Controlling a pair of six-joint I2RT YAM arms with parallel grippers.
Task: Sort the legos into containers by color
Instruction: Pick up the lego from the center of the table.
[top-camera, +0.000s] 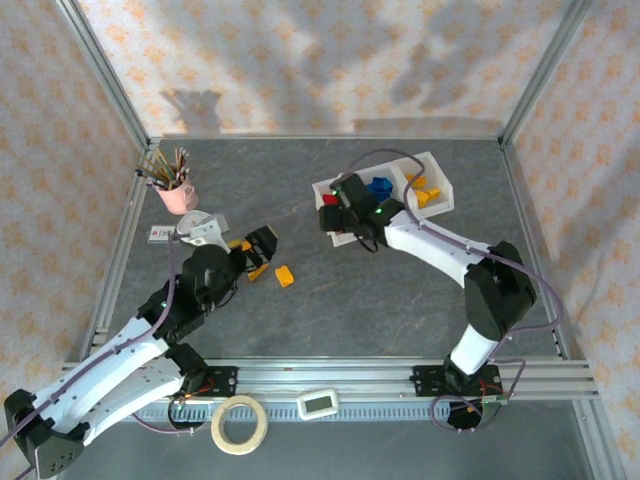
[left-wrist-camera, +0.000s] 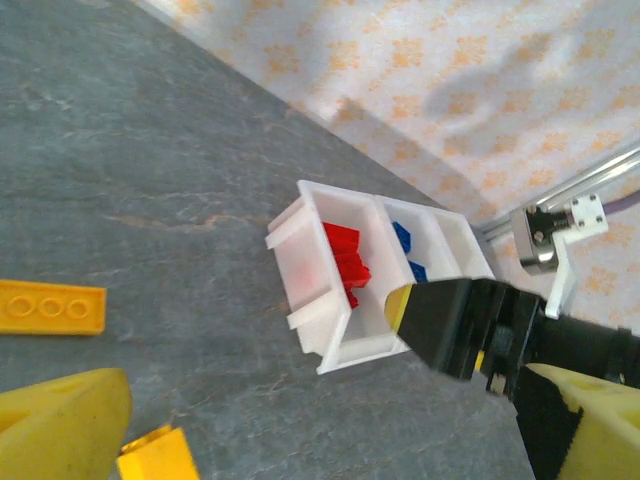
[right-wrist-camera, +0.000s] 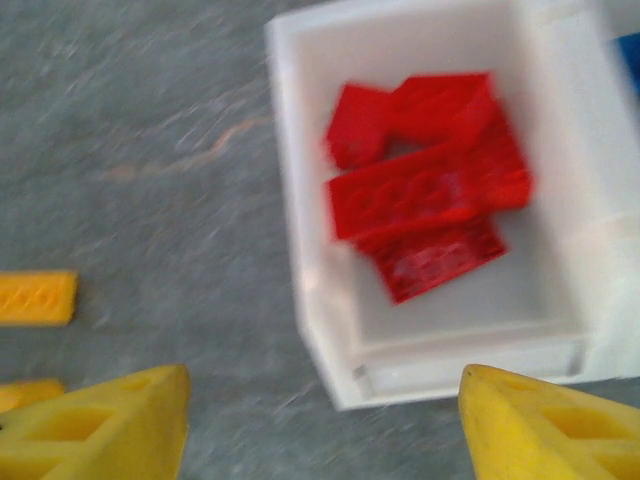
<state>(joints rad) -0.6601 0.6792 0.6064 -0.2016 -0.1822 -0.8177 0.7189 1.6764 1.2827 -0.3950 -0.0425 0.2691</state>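
The joined white bins (top-camera: 445, 200) stand at the back right. Red legos (top-camera: 329, 200) lie in the left bin, blue legos (top-camera: 378, 186) in the middle one, yellow-orange legos (top-camera: 428, 192) in the right one. My right gripper (top-camera: 340, 212) hovers open over the near corner of the red bin (right-wrist-camera: 300, 200); the red legos (right-wrist-camera: 430, 210) lie just ahead of its empty fingers (right-wrist-camera: 550, 425). My left gripper (top-camera: 265, 252) stands open and empty over the table, beside a yellow-orange brick (top-camera: 284, 276). A flat yellow plate (left-wrist-camera: 50, 306) lies ahead of it to the left.
A pink cup of pencils (top-camera: 175, 185) stands at the back left, with a small card (top-camera: 160, 233) beside it. A tape roll (top-camera: 238, 423) and a white timer (top-camera: 318, 403) rest on the front rail. Metal frame posts edge the table.
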